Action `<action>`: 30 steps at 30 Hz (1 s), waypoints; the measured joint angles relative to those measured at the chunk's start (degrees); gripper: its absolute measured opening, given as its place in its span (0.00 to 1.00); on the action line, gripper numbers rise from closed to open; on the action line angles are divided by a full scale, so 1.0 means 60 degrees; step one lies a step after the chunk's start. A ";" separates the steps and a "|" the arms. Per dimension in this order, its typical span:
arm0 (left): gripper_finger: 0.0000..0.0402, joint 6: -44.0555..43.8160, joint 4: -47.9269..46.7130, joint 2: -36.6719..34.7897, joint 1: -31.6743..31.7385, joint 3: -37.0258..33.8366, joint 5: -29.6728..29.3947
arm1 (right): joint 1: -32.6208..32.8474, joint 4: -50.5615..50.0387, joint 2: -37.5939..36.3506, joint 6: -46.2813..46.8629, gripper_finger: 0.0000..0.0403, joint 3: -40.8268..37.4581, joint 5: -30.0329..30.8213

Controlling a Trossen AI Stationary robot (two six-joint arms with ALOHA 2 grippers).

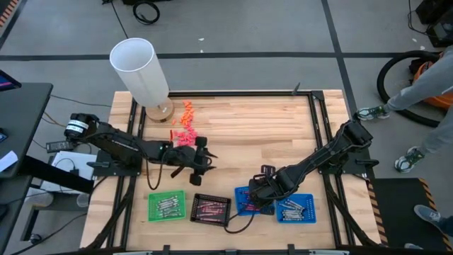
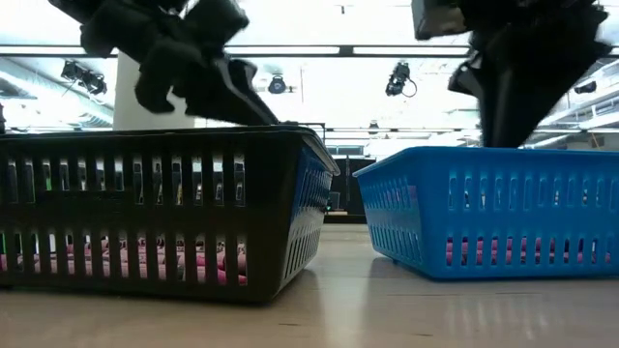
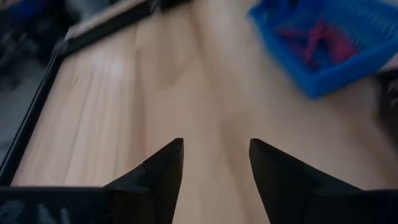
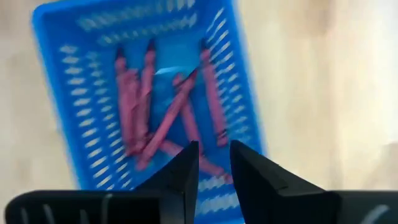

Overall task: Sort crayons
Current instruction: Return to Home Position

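Observation:
Crayons lie sorted in several small baskets along the table's near edge: silver-grey ones in a green basket [image 1: 166, 206], reddish ones in a black basket [image 1: 210, 207], pinkish-red ones [image 4: 168, 118] in a blue basket [image 1: 245, 203] and grey ones in a second blue basket [image 1: 296, 210]. My right gripper [image 4: 214, 152] hangs over the first blue basket [image 4: 56, 74], pointing steeply down, fingers slightly apart with nothing between them. My left gripper [image 3: 216, 146] hovers open above bare wood near the table's middle [image 1: 204, 161], holding nothing.
A tall white cylinder [image 1: 140, 69] stands on a wooden base at the far left. Chunky orange and pink pieces [image 1: 185, 125] lie scattered beside it. Bare wood [image 1: 269, 127] spreads across the table's middle and far right. A black frame [image 1: 318, 120] borders the table. A person's legs [image 1: 417, 92] show beyond the right edge.

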 joint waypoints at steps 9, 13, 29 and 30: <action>0.48 0.0067 0.1821 -0.0058 0.0135 0.0000 0.0421 | -0.0735 0.1166 -0.0332 -0.2423 0.24 -0.0004 0.1231; 0.48 -0.0984 0.1445 -0.0171 0.0155 0.0196 0.0241 | -0.1490 0.2028 -0.0750 -0.3807 0.24 -0.0004 0.0952; 0.48 -0.1122 0.0349 -0.2706 -0.0978 0.0346 -0.0624 | -0.3397 0.7940 -0.5013 -0.4180 0.24 -0.5209 -0.0461; 0.48 -0.1122 0.0144 -0.2782 -0.1009 0.0346 -0.0624 | -0.3434 0.8371 -0.5310 -0.4106 0.24 -0.5569 -0.0446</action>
